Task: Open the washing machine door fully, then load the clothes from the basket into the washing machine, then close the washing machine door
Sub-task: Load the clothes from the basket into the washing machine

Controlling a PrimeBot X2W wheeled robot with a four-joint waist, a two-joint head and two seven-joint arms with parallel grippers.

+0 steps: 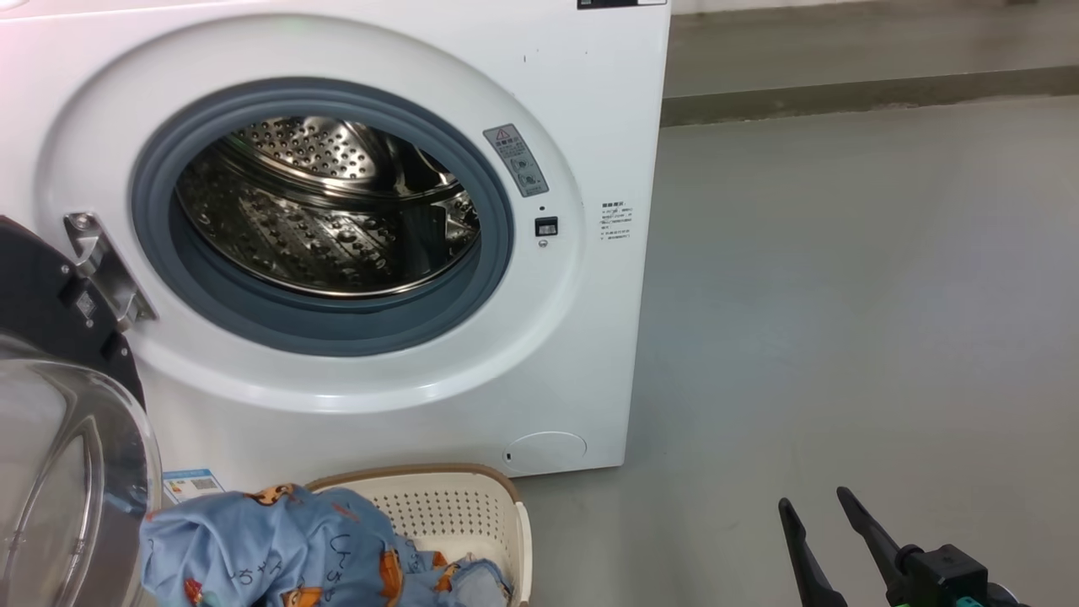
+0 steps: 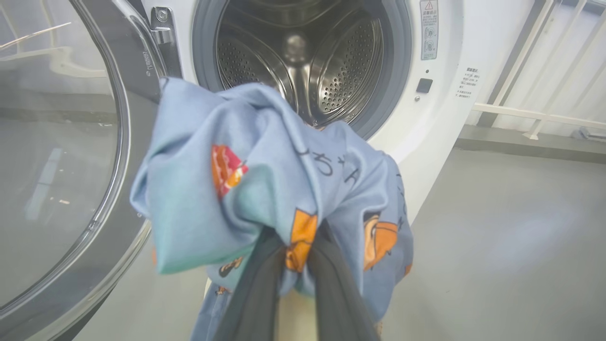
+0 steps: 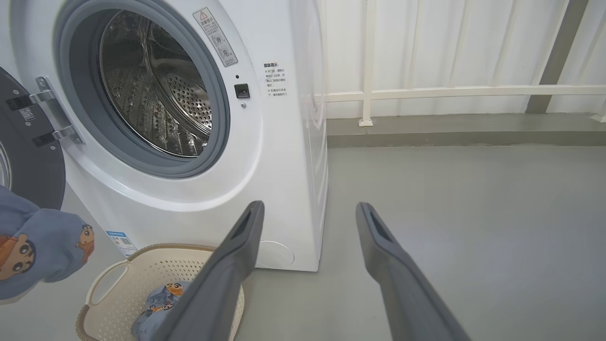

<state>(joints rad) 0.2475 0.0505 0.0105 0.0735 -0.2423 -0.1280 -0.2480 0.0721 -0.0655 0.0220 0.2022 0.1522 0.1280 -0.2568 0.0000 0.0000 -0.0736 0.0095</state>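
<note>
My left gripper (image 2: pixel 303 248) is clenched on the light blue cartoon-print fabric clothes (image 2: pixel 265 166), bunch hanging just in front of the big white boxy washing machine (image 1: pixel 573 84) with its round glossy black glass door (image 1: pixel 50 295) open at left. One piece lies in the near cream perforated plastic basket (image 1: pixel 455 506). My right gripper (image 3: pixel 308 206) is spread wide, empty, over the grey floor (image 1: pixel 843 295) on the right.
</note>
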